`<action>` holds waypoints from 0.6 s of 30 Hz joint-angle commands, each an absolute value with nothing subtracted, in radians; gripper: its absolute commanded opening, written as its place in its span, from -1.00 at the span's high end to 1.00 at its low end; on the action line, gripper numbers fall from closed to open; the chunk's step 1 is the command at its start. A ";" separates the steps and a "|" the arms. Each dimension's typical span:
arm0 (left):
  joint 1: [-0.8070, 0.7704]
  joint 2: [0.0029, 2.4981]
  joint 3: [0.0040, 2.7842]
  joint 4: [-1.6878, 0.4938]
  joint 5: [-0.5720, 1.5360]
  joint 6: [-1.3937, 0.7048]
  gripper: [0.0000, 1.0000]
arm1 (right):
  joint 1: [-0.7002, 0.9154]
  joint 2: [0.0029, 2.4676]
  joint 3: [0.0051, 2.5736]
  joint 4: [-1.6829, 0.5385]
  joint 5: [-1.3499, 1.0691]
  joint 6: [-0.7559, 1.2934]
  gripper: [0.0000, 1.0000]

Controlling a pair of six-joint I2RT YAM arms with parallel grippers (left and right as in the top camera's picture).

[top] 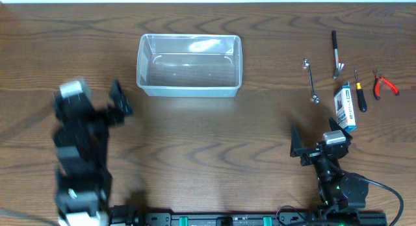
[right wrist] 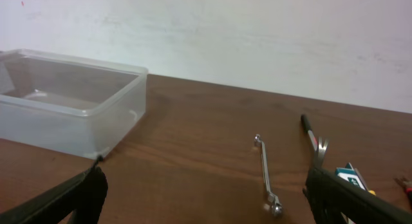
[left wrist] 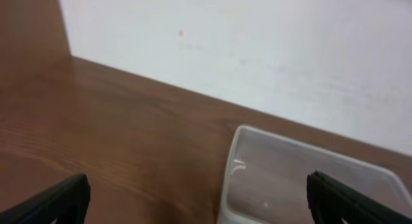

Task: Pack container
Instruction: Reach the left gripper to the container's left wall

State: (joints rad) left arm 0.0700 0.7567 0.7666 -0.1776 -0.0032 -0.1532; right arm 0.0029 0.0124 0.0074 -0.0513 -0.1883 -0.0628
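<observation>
The container [top: 188,91] is a clear rectangular tub standing at the back middle of the wooden table, with nothing inside it. My left gripper [top: 88,97] hovers to its front left, blurred, its fingers spread open and holding nothing. The left wrist view shows the container [left wrist: 270,135] at the lower right, partly behind the right finger. My right gripper [top: 320,136] is open near the front right, just short of the hand tools. In the right wrist view the container [right wrist: 64,130] stands far left, and a silver wrench [right wrist: 266,174] lies between the open fingers [right wrist: 347,198].
The tools lie at the back right: the wrench [top: 311,81], a black-handled tool [top: 335,54], a small screwdriver [top: 359,93], red pliers [top: 385,85] and a blue and white box [top: 345,107] beside my right gripper. A white wall borders the table's far edge.
</observation>
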 commanded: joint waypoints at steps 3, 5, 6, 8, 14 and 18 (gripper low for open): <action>0.067 1.094 1.248 -0.436 0.113 -0.071 -0.96 | 0.001 0.006 0.005 -0.054 -0.199 -0.072 -0.99; 0.068 1.206 1.401 -0.554 0.149 -0.071 -0.96 | 0.001 0.006 0.005 -0.054 -0.199 -0.072 -0.99; 0.067 1.258 1.470 -0.617 0.159 -0.071 -0.96 | 0.001 0.006 0.005 -0.054 -0.199 -0.072 -0.99; 0.066 1.336 1.570 -0.727 0.185 -0.071 -0.96 | 0.001 0.006 0.005 -0.054 -0.199 -0.072 -0.98; 0.066 1.439 1.623 -0.883 0.281 -0.084 -0.96 | 0.001 0.006 0.005 -0.054 -0.199 -0.072 -0.99; 0.066 1.460 1.623 -0.913 0.285 -0.147 -0.96 | 0.001 0.006 0.005 -0.054 -0.199 -0.072 -0.98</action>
